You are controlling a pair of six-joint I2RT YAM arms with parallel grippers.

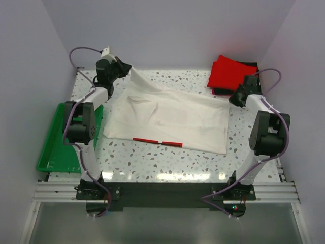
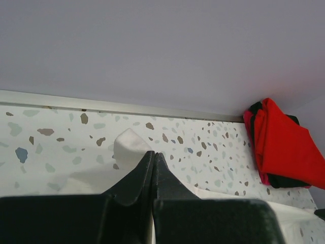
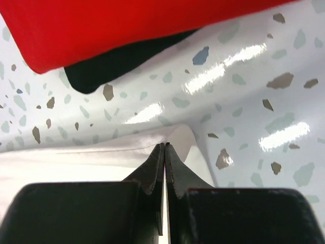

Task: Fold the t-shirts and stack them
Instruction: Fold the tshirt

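The cream-white t-shirt lies spread across the middle of the table, a thin red stripe along its near edge. My left gripper is shut on its far left corner, which is lifted off the table. That corner pokes out past the shut left gripper. My right gripper is shut on the far right corner, low over the table, tips together. A folded red t-shirt sits on a black one at the far right.
A green plastic tray sits on the table's left side, partly under the left arm. Walls close in the back and both sides. The folded pile lies just beyond the right gripper.
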